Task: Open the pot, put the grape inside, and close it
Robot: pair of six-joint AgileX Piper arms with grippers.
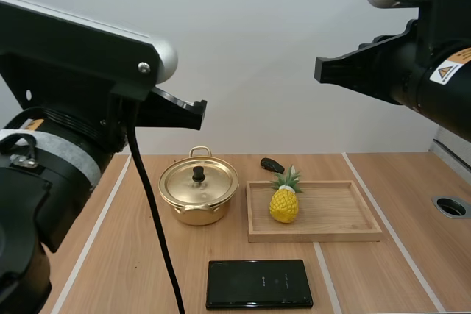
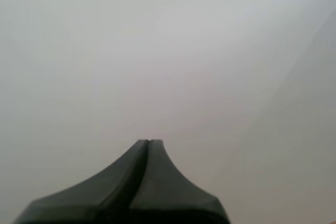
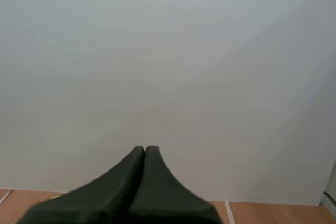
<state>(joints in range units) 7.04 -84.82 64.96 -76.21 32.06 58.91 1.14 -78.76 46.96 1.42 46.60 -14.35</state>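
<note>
The table (image 1: 368, 270) carried a wooden tray (image 1: 346, 215) right of centre and, just left of it, the lidded gold pot (image 1: 193, 211), well below the left end effector (image 1: 199, 114) at upper left and the right end effector (image 1: 321, 70) at upper right, both with fingers pressed together, while a pineapple (image 1: 284, 204) sat at the tray's left end.

No word or number can be read. A small triangular warning sign is printed on an orange-and-white label (image 1: 450, 69) on the right arm (image 1: 421, 38), just behind the right tool (image 1: 321, 70). The label's fine print cannot be made out. A faint pale mark is seen on the black slab (image 1: 259, 284) lying on the table (image 1: 368, 277) well below that tool, and it is also illegible.
</note>
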